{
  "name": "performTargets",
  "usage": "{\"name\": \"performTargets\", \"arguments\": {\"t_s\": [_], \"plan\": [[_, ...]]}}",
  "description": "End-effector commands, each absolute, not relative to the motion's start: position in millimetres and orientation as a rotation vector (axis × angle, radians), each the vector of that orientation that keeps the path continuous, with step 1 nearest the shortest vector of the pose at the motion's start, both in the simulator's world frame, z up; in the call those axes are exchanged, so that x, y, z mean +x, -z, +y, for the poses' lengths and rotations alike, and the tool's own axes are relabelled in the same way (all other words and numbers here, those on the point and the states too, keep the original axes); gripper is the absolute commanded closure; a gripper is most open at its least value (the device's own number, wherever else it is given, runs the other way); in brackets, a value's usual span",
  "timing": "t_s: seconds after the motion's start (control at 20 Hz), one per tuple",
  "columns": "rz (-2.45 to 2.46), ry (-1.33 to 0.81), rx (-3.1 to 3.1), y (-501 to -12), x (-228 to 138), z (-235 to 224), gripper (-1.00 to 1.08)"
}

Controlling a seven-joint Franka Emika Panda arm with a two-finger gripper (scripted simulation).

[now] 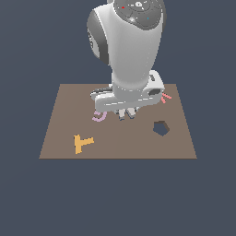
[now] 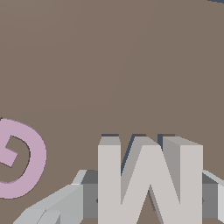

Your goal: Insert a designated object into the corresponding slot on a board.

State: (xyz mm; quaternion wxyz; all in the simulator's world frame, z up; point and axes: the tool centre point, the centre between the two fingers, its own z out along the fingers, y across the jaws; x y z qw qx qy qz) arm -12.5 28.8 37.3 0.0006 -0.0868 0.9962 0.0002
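One M block [image 2: 148, 183] upright in gripper [image 2: 148, 202], above board [image 2: 109, 65].

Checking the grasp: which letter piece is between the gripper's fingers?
The pale grey M, flanked by both fingers in the wrist view. The lilac G lies beside it on the board; the orange T sits apart.

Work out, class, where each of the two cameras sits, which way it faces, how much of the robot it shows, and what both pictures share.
Exterior view: off the arm, raised, looking down at the board; shows the arm's bulky links and the gripper.
Wrist view: on the wrist, close above the board, looking down; shows grey fingers flanking the pale M block.
Shared: the brown board and the lilac G.
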Motion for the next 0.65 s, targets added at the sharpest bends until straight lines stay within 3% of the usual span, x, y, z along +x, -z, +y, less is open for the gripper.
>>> {"name": "performTargets", "arguments": {"t_s": [0.0,0.1,0.15,0.6], "plan": [[3.129,-0.001,-0.271,-32.2,-12.5,28.9,1.08],[3.129,-0.001,-0.270,-30.6,-12.5,28.9,1.08],[3.129,-0.001,-0.270,-30.6,-12.5,28.9,-0.92],[3.129,-0.001,-0.270,-30.6,-12.5,28.9,-0.92]]}}
